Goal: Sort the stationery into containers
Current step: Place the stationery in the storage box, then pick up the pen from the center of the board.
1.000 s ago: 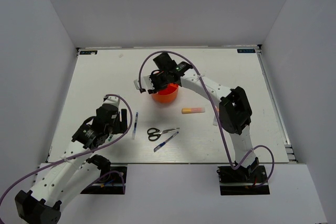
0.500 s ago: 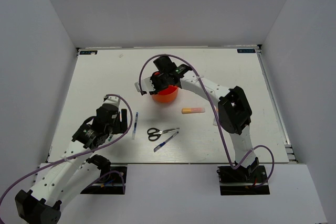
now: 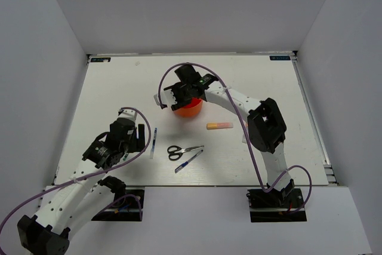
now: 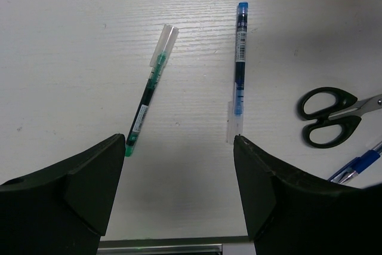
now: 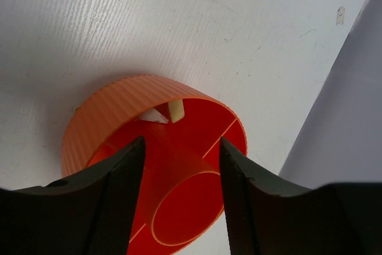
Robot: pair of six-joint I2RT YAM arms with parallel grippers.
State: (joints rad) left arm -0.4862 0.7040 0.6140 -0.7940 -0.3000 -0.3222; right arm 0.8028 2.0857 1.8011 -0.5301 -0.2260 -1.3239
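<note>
Nearest me, my left gripper [image 4: 179, 143] hangs wide open and empty above the table [image 3: 268, 88]. The green pen [image 4: 149, 97] ends by one finger and the blue pen [image 4: 240, 70] by the other, both lying flat (neither is really centred, so I'd pick one, line the jaws across its barrel, then come straight down). The scissors [image 4: 331, 114] and a second pen [image 4: 358, 165] lie close beside that, so no sideways sweeping. Further out the marker [image 3: 219, 125] lies on its own. Beyond it my right gripper [image 5: 181, 144] hovers over the organiser [image 5: 113, 108], jaws parted and holding nothing. A tiny eraser [image 5: 175, 110] sits in a wedge near the rim, so I reckon that drop is done. The clean move there is a straight lift, so no finger hooks the wall and drags the organiser. The table top is white, matte and faintly ribbed, and I'd guess slim pens roll on it. Plain white walls box it in on three sides.
</note>
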